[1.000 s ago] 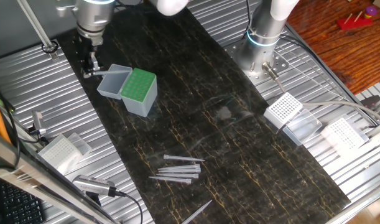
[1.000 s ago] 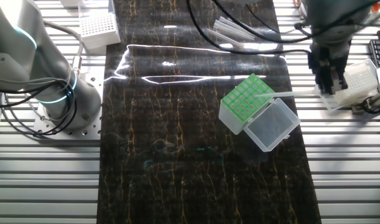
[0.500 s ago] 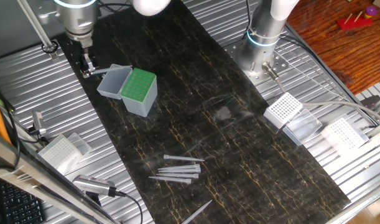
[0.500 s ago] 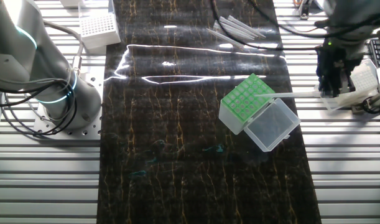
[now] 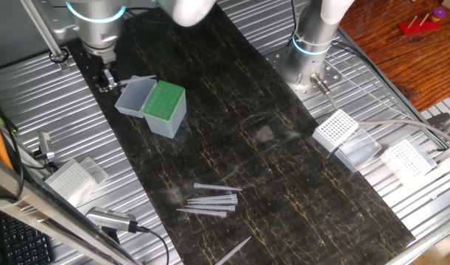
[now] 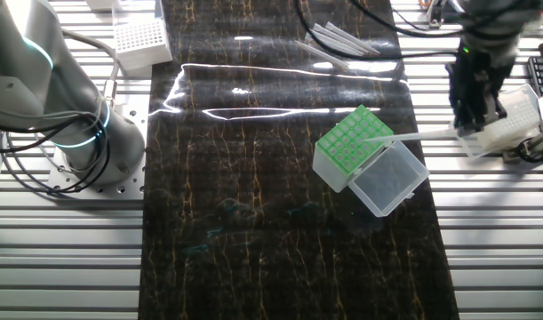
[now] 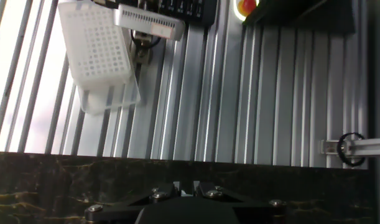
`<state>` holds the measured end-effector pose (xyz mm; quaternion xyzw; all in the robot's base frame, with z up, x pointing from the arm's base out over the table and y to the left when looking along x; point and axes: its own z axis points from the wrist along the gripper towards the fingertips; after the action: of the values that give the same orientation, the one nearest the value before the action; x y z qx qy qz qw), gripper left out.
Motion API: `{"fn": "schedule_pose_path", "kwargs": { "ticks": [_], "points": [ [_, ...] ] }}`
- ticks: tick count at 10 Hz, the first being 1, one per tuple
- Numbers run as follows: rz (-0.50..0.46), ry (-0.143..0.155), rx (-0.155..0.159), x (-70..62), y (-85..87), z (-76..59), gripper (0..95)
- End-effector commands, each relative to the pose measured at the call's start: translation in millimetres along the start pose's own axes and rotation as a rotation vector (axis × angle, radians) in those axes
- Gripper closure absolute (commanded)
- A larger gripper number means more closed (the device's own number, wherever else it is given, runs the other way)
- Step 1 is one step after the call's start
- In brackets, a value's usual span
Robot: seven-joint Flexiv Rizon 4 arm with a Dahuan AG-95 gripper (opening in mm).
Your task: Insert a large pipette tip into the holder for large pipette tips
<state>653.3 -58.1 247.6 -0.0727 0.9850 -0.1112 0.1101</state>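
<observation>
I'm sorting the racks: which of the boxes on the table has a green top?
The holder for large pipette tips, on the dark mat near the gripper. Its perforated top is bright green; the other racks on the metal slats have white grids.

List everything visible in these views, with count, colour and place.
holder for large pipette tips: one, green top, clear lid open, on the dark mat.
held large pipette tip: one, translucent, lying sideways from the gripper toward the holder's top.
loose tips: several, grey-white, near edge of the mat.
white-grid racks: three or so, on the metal slats.
second arm base: one, white, far side.
gripper: one, dark, shut on the held tip beside the holder.
</observation>
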Motion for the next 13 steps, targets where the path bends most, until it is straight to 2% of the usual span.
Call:
{"fn": "schedule_pose_path", "kwargs": {
  "ticks": [1,2,5,8,13],
  "points": [
    [0.119,-0.007,-0.129,0.3,3.9,-6.6,95.0],
    [0.097,-0.010,-0.088,-0.7,5.1,-7.3,95.0],
    [0.078,-0.026,-0.075,-4.2,0.7,-0.3,95.0],
    [0.067,-0.043,-0.045,-11.5,-10.7,17.8,95.0],
    [0.085,-0.046,-0.033,-18.0,-21.8,38.7,95.0]
  ]
}}
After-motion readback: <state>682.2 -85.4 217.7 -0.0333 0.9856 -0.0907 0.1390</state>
